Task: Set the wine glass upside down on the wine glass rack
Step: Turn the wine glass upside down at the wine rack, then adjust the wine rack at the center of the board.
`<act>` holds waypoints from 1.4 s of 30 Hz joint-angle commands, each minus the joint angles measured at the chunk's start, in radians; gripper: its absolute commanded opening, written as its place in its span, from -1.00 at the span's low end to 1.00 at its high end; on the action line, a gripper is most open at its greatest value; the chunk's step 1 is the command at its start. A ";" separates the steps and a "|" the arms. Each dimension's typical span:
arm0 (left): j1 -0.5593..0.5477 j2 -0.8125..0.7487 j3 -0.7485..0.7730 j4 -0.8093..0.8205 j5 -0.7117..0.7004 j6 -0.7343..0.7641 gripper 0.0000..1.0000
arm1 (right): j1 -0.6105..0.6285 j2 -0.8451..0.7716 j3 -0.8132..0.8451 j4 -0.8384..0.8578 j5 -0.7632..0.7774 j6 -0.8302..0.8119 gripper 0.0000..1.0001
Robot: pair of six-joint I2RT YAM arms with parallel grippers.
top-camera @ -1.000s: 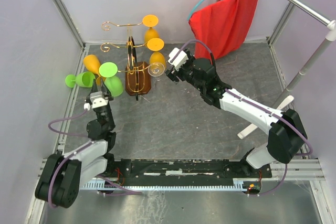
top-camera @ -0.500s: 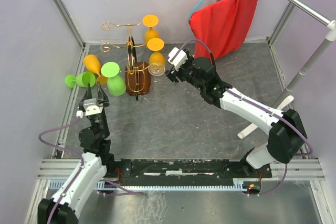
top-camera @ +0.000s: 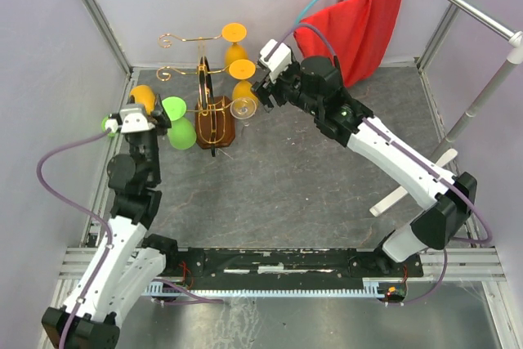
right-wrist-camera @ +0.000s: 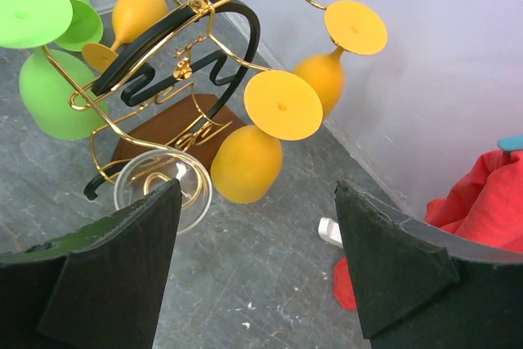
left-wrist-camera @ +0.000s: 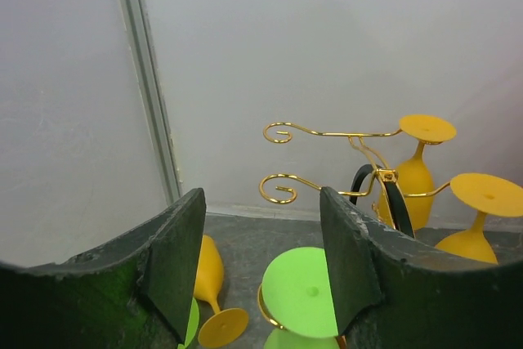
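The wine glass rack (top-camera: 214, 102) stands on its brown base with copper wire arms. A green wine glass (top-camera: 176, 123) hangs upside down on its left arm. Two orange glasses (top-camera: 243, 79) and a clear one (top-camera: 242, 108) hang on its right side. An orange glass (top-camera: 142, 95) and a green glass (top-camera: 109, 125) lie on the floor at the left. My left gripper (top-camera: 147, 114) is open just left of the hanging green glass (left-wrist-camera: 308, 290), holding nothing. My right gripper (top-camera: 263, 91) is open beside the rack's right side, over the clear glass (right-wrist-camera: 163, 190) and an orange glass (right-wrist-camera: 248, 161).
A red cloth (top-camera: 353, 29) hangs from a blue hoop at the back right. White tubes (top-camera: 458, 128) lean along the right side. Grey walls and a metal frame post (left-wrist-camera: 147, 79) close the left and back. The rack's upper curled arms (left-wrist-camera: 282, 132) carry nothing.
My left arm has risen and its jaws have widened. My right gripper has lifted a little and moved back.
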 commanded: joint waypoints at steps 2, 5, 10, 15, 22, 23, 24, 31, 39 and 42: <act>0.004 0.152 0.180 -0.146 -0.095 -0.043 0.35 | -0.002 0.049 0.153 -0.176 -0.004 0.108 0.67; 0.004 0.243 0.285 -0.219 -0.169 -0.040 0.41 | -0.002 0.077 0.215 -0.227 -0.012 0.160 0.67; 0.015 0.365 0.402 -0.299 -0.272 -0.066 0.53 | 0.009 0.139 0.323 -0.296 -0.031 0.168 0.69; 0.095 0.460 0.533 -0.445 -0.172 -0.179 0.58 | 0.024 0.210 0.437 -0.352 -0.039 0.122 0.76; 0.219 0.548 0.688 -0.597 -0.048 -0.220 0.67 | 0.060 0.269 0.503 -0.327 -0.062 0.067 0.97; 0.240 0.553 0.697 -0.618 -0.039 -0.235 0.68 | 0.066 0.282 0.524 -0.337 -0.060 0.064 0.99; 0.259 0.557 0.700 -0.639 -0.031 -0.248 0.68 | 0.071 0.298 0.553 -0.350 -0.059 0.063 1.00; 0.404 0.566 0.648 -0.708 0.056 -0.343 0.68 | 0.104 0.333 0.556 -0.256 -0.130 0.048 0.99; 0.487 0.575 0.577 -0.728 0.110 -0.375 0.68 | 0.146 0.351 0.476 -0.101 -0.256 -0.025 0.69; 0.505 0.579 0.542 -0.712 0.139 -0.396 0.68 | 0.155 0.377 0.472 -0.077 -0.285 -0.049 0.54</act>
